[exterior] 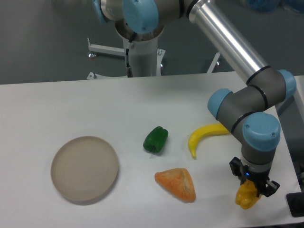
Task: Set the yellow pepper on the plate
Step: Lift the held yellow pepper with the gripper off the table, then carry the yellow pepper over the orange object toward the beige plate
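Observation:
The yellow pepper (246, 196) is held above the front right of the white table, small and yellow-orange, partly hidden by my fingers. My gripper (251, 184) points straight down over it, with a dark finger on either side of the pepper and closed against it. The plate (84, 169) is a round beige dish with a low rim, lying at the front left, far from the gripper and with nothing on it.
A green pepper (156, 139) lies mid-table. A curved yellow banana (205, 135) rests just right of it, under the arm's elbow. An orange wedge-shaped piece (177, 184) lies between plate and gripper. The table's right edge (297, 156) is close to the gripper.

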`<state>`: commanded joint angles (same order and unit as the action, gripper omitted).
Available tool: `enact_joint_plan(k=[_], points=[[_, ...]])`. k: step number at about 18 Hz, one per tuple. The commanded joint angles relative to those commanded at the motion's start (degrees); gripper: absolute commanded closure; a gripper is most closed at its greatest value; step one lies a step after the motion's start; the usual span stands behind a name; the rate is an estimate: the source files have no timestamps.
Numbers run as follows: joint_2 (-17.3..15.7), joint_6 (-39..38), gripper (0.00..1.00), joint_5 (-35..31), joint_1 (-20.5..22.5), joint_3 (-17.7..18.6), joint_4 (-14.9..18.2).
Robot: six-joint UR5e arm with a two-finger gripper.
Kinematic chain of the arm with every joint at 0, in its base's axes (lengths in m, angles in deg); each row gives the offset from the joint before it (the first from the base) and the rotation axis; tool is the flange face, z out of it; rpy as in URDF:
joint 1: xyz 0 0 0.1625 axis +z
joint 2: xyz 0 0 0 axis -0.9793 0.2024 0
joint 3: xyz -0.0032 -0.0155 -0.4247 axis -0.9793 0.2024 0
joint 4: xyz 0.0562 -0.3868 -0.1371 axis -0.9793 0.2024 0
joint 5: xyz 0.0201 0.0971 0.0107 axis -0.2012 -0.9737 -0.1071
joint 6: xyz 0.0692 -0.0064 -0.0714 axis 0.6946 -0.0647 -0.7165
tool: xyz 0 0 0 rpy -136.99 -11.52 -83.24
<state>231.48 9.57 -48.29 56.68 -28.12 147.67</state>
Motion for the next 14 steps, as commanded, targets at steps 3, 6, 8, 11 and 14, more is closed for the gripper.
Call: enact_joint_plan(k=[3, 6, 8, 11, 14], points=[[-0.3, -0.1, 0.55, 0.0, -0.1, 0.4, 0.1], [-1.6, -1.1, 0.55, -0.1, -1.3, 2.1, 0.5], [-4.4, -3.3, 0.55, 0.3, -2.0, 5.4, 0.5], [-8.6, -6.3, 0.55, 0.6, -3.8, 10.4, 1.9], [-11.8, -12.8, 0.55, 0.6, -6.7, 13.5, 4.3]])
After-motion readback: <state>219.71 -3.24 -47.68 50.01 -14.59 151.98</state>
